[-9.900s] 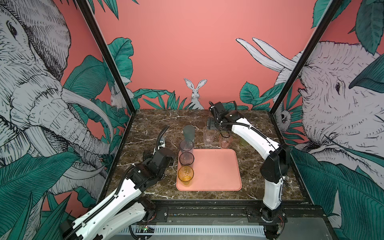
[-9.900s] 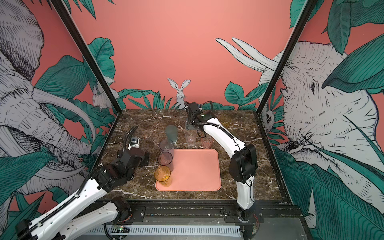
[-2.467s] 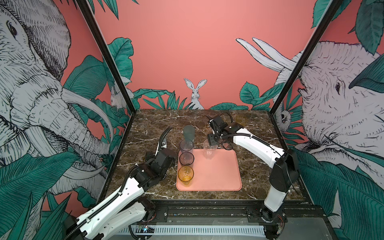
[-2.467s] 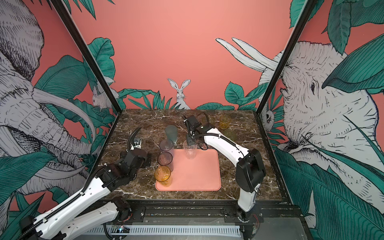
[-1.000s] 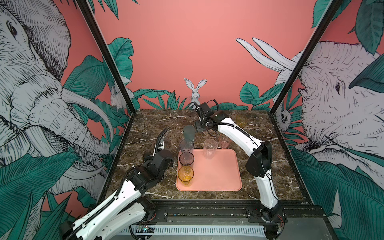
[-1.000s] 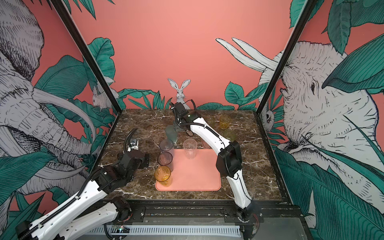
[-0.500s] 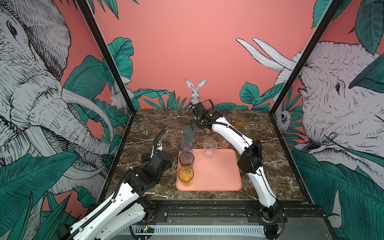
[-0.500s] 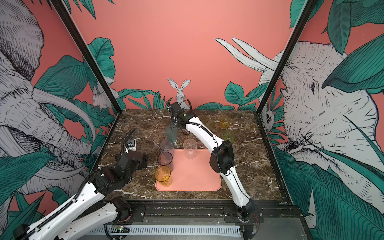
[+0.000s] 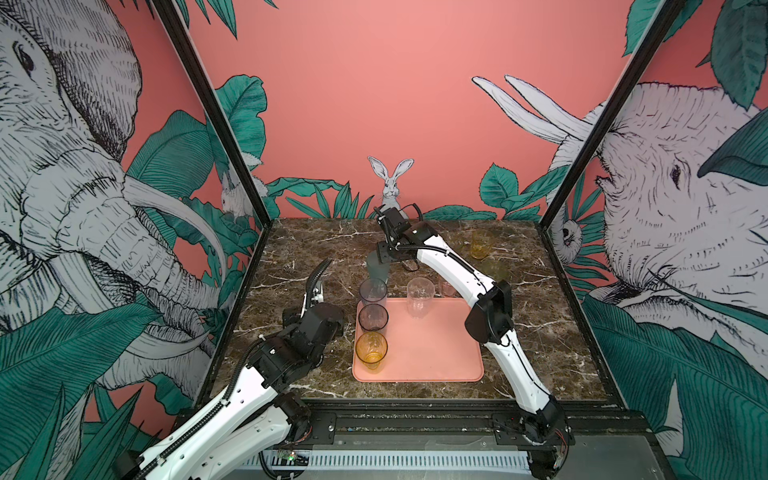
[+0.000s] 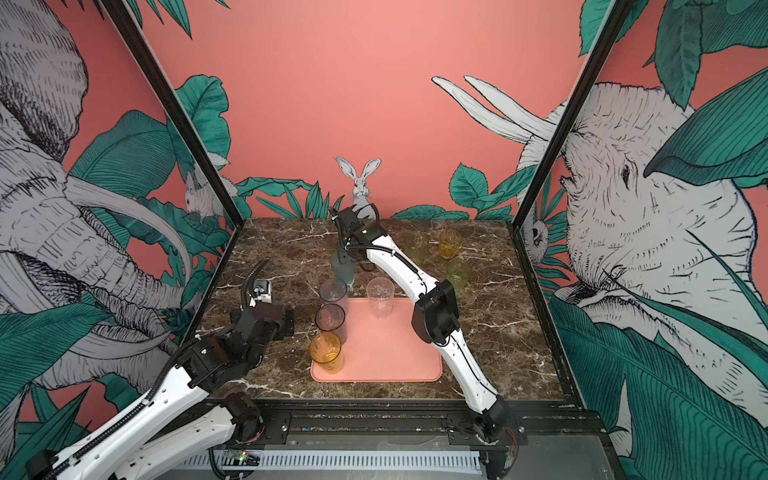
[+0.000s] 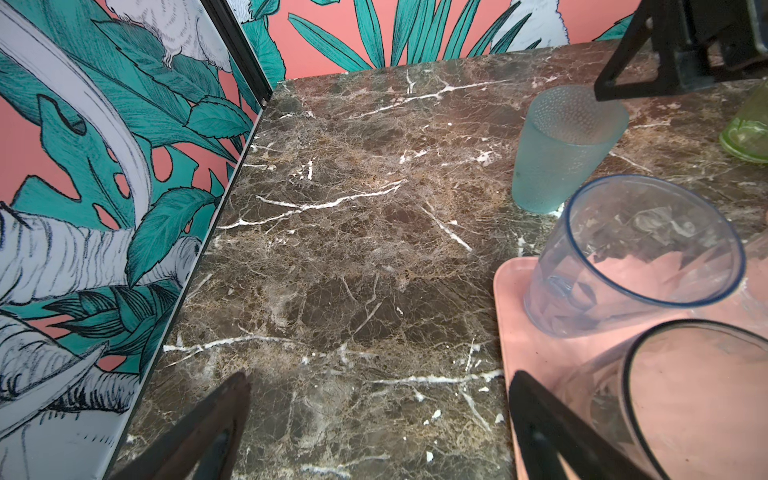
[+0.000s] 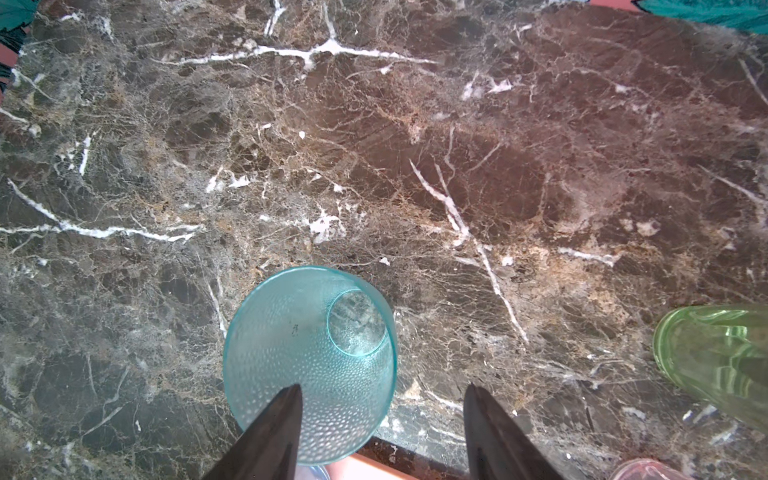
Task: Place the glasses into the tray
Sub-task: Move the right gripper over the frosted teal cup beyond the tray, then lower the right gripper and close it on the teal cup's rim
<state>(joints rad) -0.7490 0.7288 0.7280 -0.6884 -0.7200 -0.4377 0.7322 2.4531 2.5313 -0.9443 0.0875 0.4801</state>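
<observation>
The right end effector (image 12: 382,388) hovers half-open and empty over the teal glass (image 12: 291,345), starting its pick-up; next it likely must straddle the wall and close.

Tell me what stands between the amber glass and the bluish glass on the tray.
The smoky grey glass, in a row with the amber glass and the bluish glass along the tray's left rim; both top views show it.

4 glasses (image 9: 372,318) on the tray (image 9: 436,353), 3 along its left edge; 5 behind it
</observation>
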